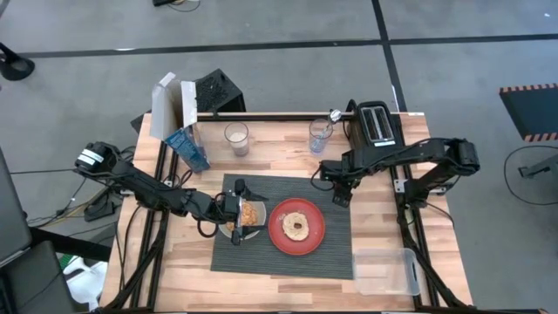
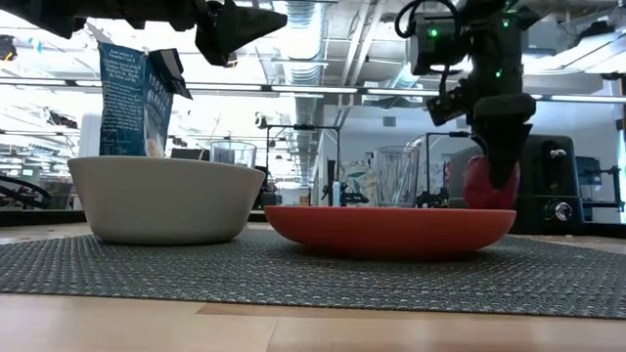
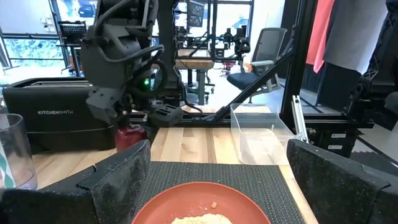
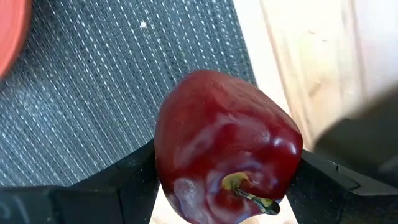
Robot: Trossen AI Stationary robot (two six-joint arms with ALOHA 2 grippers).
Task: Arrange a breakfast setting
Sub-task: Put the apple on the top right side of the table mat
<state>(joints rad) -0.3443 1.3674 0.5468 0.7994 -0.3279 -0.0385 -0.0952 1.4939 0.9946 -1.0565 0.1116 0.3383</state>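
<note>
A dark ribbed placemat (image 1: pixel 288 257) lies in the middle of the table. On it stand a pale grey bowl (image 1: pixel 248 228) with cereal in it and, to its right, a red-orange plate (image 1: pixel 307 244) with a round piece of food. My left gripper (image 3: pixel 217 180) hovers level over the bowl, open, touching nothing. My right gripper (image 1: pixel 340 194) points down over the mat's far right corner, shut on a red apple (image 4: pixel 224 149), which also shows in the low view behind the plate (image 2: pixel 391 230). My right gripper pinches the apple's two opposite sides (image 4: pixel 163 163) between its two fingers, coming from above and pointing down. The stem end (image 4: pixel 239 185) faces up toward the wrist. The apple hangs below the wrist; the plate's rim hides its underside in the low view.
A black toaster (image 1: pixel 377 124) stands at the far right. Two clear glasses (image 1: pixel 236 138) (image 1: pixel 320 135) stand along the far edge. A blue carton (image 1: pixel 187 148) with its top open stands at the far left. A clear plastic tub (image 1: pixel 385 270) sits at the near right.
</note>
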